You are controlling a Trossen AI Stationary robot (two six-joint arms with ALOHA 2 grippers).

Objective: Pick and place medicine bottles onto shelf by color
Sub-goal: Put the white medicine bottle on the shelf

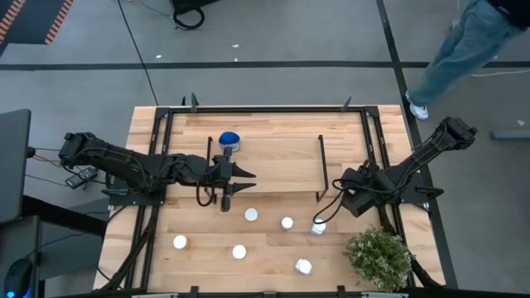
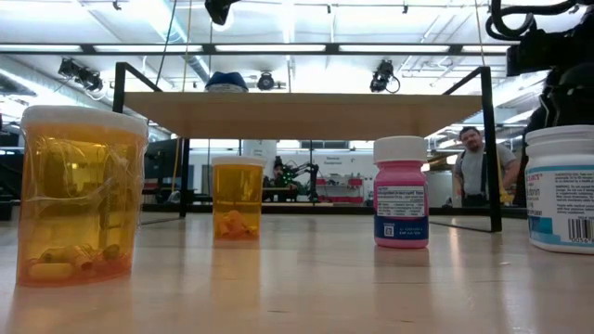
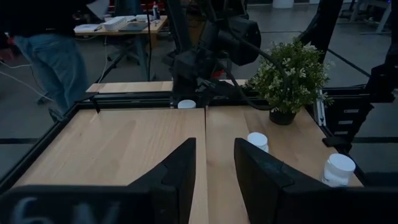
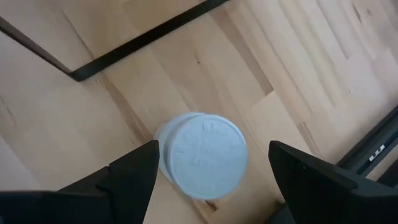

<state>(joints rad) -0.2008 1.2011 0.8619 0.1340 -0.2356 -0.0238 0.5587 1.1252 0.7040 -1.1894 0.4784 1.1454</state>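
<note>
One white-capped bottle [image 4: 202, 155] stands on the table beside the shelf [image 1: 281, 157], under my wide-open right gripper [image 4: 208, 180]; off-centre closing could tip it. Left gripper [image 3: 214, 180], narrowly parted, holds nothing.

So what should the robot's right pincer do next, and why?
Probably go straight down and close. The right pincer is open above a white-capped bottle standing on the table just outside the shelf, with a finger on each side but not touching. The left pincer waits over the shelf.
</note>
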